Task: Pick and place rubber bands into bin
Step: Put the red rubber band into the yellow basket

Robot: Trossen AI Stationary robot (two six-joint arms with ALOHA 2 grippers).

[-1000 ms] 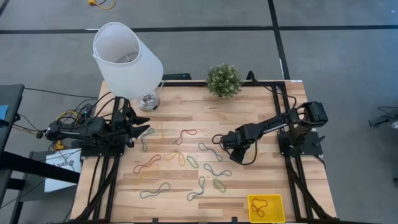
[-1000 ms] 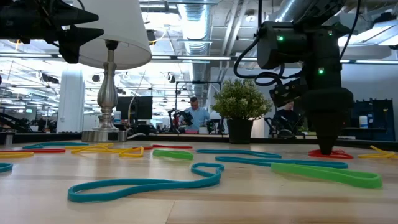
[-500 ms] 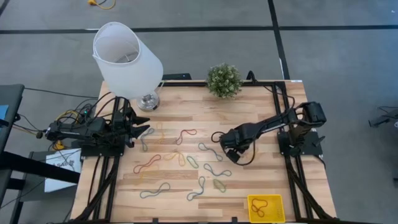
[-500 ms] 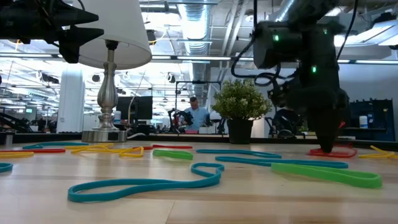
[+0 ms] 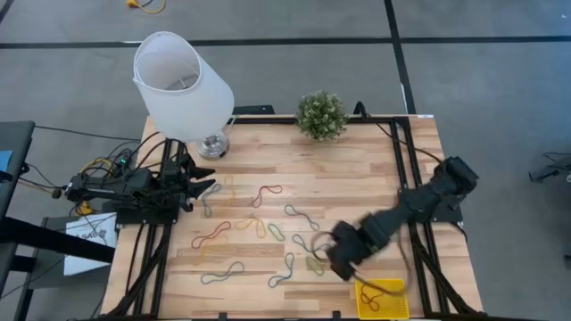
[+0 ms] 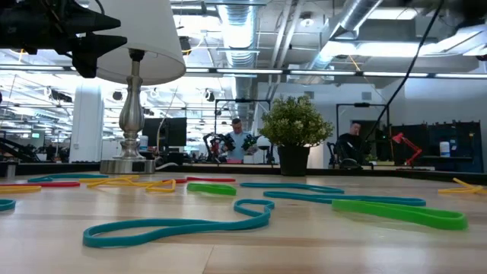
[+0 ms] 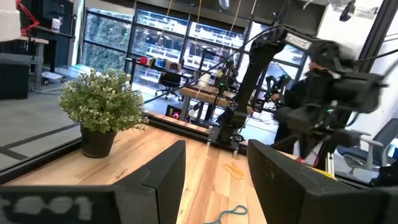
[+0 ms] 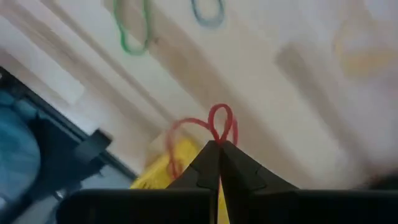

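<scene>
Right wrist view — right tool (image 8: 217,144) pinched shut on red rubber band (image 8: 219,122), seemingly above bin (image 8: 163,167).

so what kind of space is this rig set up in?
Likely a robotics lab or workshop: exposed ceiling ducts, another robot arm at a farther bench, and people at workstations behind the wooden table.

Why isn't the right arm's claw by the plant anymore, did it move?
Yes. The right end effector, pinching a red rubber band, swung away from the potted plant toward the yellow bin.
</scene>
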